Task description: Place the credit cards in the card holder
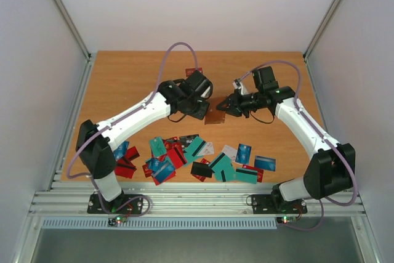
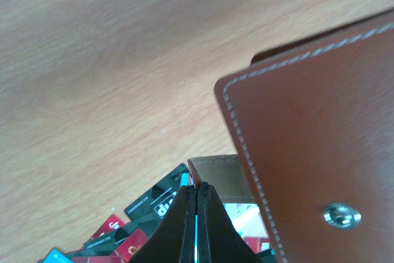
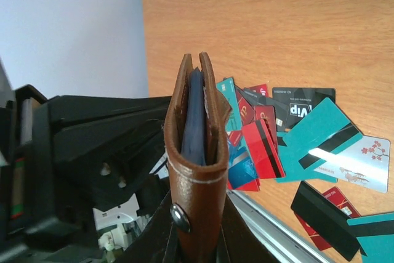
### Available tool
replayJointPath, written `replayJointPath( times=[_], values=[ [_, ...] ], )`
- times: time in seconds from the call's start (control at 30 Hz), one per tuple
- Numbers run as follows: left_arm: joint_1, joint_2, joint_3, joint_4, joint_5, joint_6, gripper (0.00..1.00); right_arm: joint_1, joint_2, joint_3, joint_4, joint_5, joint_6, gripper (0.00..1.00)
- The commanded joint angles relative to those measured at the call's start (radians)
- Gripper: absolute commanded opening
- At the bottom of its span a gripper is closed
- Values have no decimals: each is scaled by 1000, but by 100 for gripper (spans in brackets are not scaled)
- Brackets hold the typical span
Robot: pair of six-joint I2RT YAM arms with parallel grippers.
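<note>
**Both grippers closed at the holder, cards spread below**

The right gripper [image 3: 196, 233] is clamped on the lower end of the holder [image 3: 194, 170], one finger on each side, and holds it up off the table [image 1: 135, 72]. In the right wrist view the holder's two brown leaves stand slightly parted. A dark card [image 3: 196, 106] sits between them, and a metal snap [image 3: 180, 215] shows near the fingers.

The left gripper [image 2: 196, 190] is closed tight just beside the holder. A thin blue edge runs between its fingers, which looks like a blue card [image 2: 196, 232] on the table seen through the gap.

From above, the holder [image 1: 215, 117] hangs over the middle of the table. The left gripper [image 1: 205, 109] and the right gripper [image 1: 228, 109] meet it from either side.

The cards [image 1: 197, 152] lie in a loose overlapping row near the front edge, well apart from the holder. They are teal, red, blue, black and white. One red card [image 1: 193, 72] lies alone beyond the left arm.
</note>
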Motion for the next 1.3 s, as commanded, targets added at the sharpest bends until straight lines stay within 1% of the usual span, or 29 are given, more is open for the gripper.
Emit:
replayJointPath(
  times=[0.0, 0.07, 0.1, 0.2, 0.23, 0.27, 0.3, 0.37, 0.47, 0.67, 0.73, 0.8, 0.97, 1.2, 1.27],
  values=[
    [15, -44, -48, -25, -113, 21, 0, 9, 13, 18, 5, -29, 2, 1],
    [23, -68, -71, -25, -131, 19, 0, 9, 22, 24, 1, -25, -2, 1],
    [32, -85, -87, -16, -128, 8, 4, 9, 27, 28, -6, -21, -5, 1],
    [83, -143, -127, 13, -75, -25, 48, 10, 34, 47, -31, -7, -21, 1],
    [108, -176, -143, 31, -40, -33, 59, 9, 35, 51, -33, -7, -26, 1],
    [134, -201, -160, 53, 10, -41, 68, 9, 34, 57, -35, -5, -29, 1],
    [161, -222, -189, 80, 101, -47, 75, 9, 35, 60, -30, -10, -27, 1],
    [203, -261, -228, 151, 261, -55, 85, 10, 37, 62, -1, -40, -9, 1],
    [235, -286, -252, 214, 424, -68, 93, 9, 43, 83, 20, -66, 2, 1],
    [251, -322, -288, 356, 588, -142, 94, 9, 40, 119, 32, -91, 13, 1],
    [251, -319, -288, 381, 615, -150, 94, 9, 35, 129, 33, -98, 17, 1],
    [251, -311, -292, 385, 611, -144, 92, 9, 29, 134, 37, -102, 19, 1],
    [256, -314, -304, 381, 571, -152, 78, 9, 7, 122, 63, -125, 39, 1],
    [275, -328, -328, 399, 555, -176, 63, 9, -29, 86, 149, -177, 103, 1],
    [276, -328, -329, 392, 546, -176, 57, 9, -38, 79, 169, -191, 119, 1]
  ],
)
